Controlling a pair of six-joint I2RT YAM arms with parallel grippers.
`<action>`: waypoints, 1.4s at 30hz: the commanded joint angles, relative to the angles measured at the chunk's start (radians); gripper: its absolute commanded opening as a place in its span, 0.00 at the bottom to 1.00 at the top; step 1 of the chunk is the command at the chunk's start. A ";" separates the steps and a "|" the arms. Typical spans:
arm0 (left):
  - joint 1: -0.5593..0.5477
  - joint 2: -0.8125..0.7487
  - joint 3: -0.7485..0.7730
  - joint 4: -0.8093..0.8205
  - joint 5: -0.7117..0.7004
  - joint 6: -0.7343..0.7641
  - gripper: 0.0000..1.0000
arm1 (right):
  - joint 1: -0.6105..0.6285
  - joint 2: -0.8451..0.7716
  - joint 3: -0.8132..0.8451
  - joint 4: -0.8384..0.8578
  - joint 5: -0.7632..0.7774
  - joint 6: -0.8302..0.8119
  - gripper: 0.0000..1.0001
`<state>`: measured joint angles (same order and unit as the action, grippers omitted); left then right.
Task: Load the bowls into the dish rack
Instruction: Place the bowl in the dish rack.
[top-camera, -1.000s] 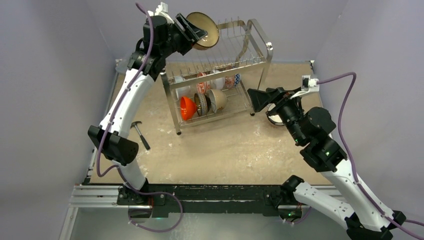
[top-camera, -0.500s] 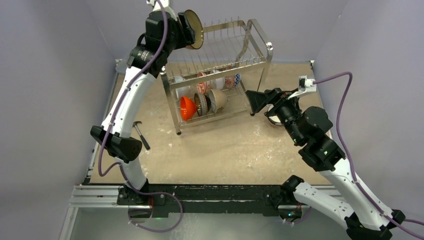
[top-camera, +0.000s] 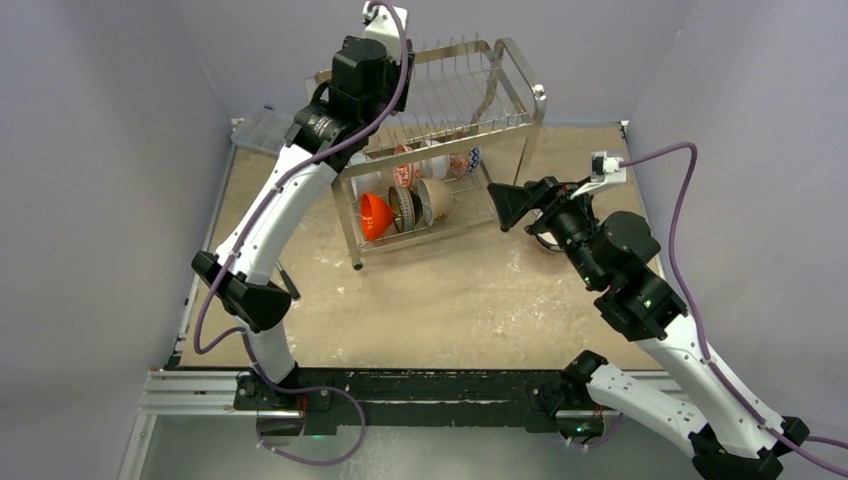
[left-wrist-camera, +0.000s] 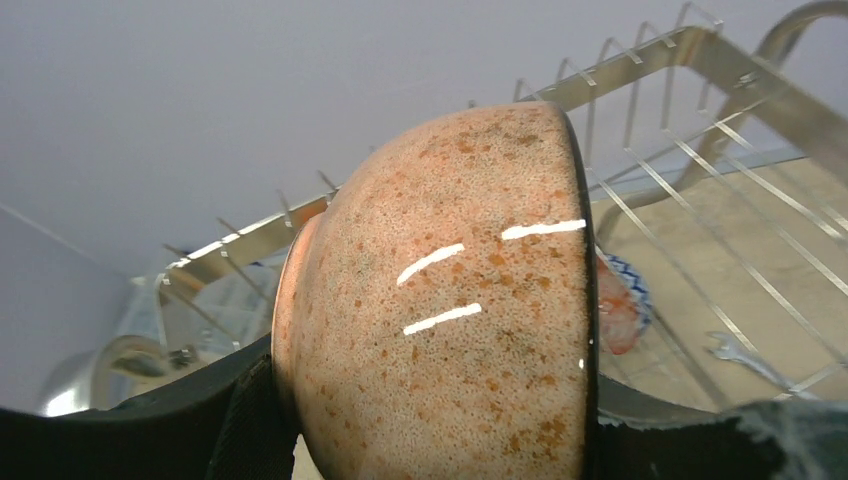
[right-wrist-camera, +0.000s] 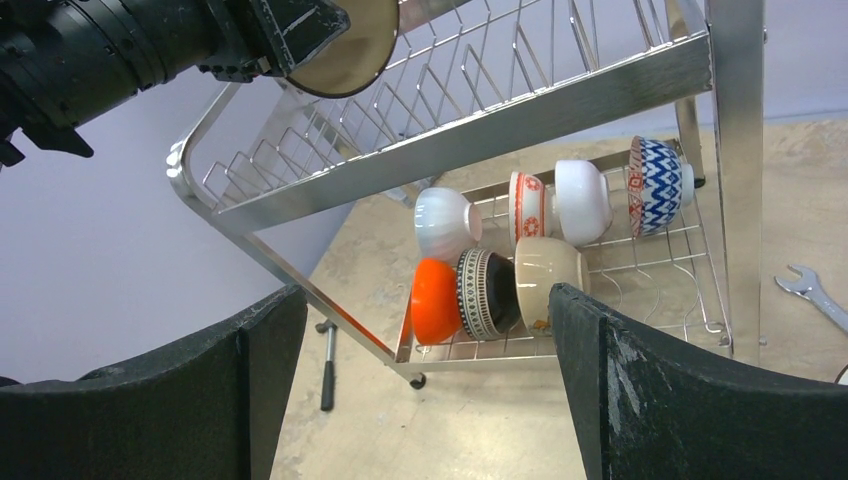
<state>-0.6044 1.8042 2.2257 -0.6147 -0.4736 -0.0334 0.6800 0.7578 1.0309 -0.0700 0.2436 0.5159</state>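
One speckled bowl is gripped in my left hand: I should lower it edge-on between the upper prongs of the rack, with my right hand open.

text: none legible | labels, brands: none legible | numbers, signs: none legible | views checked: top external, left wrist, right wrist

All 3 views share the dish rack.
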 joint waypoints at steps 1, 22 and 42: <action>0.005 -0.095 -0.004 0.175 -0.102 0.162 0.00 | 0.003 0.005 0.001 0.023 -0.014 0.006 0.92; -0.122 -0.096 -0.141 0.329 -0.571 0.692 0.00 | 0.003 0.006 -0.011 0.017 -0.029 0.012 0.92; -0.148 -0.121 -0.294 0.465 -0.631 0.857 0.00 | 0.003 0.009 -0.017 0.024 -0.040 0.015 0.92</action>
<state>-0.7341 1.7279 1.9587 -0.2626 -1.0721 0.7521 0.6800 0.7662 1.0103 -0.0708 0.2146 0.5240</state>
